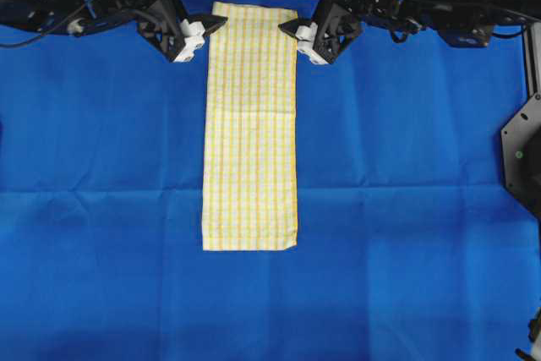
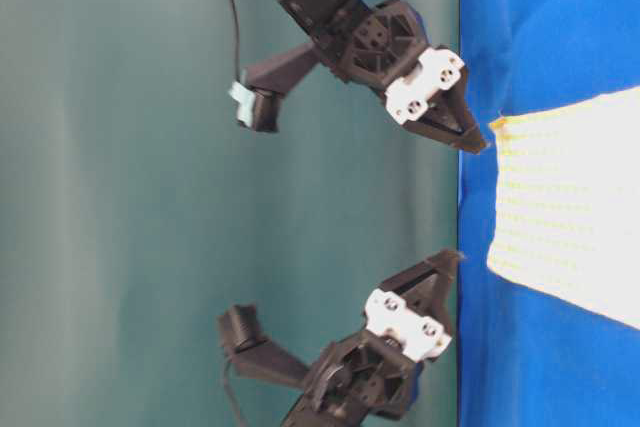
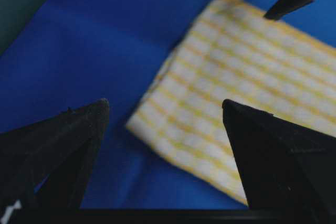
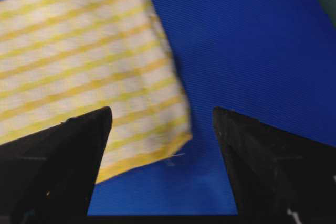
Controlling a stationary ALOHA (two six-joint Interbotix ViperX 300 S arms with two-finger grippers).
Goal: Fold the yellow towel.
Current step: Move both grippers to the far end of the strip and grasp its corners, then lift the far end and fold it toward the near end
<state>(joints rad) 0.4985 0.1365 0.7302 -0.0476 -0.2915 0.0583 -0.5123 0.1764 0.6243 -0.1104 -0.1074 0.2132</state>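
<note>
Overhead: one yellow towel (image 1: 250, 128), two grippers.

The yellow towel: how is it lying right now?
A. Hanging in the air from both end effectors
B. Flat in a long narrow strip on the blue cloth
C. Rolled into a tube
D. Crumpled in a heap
B: the towel lies flat as a long strip on the blue cloth, with both open end effectors, left and right, at its top corners.
</note>
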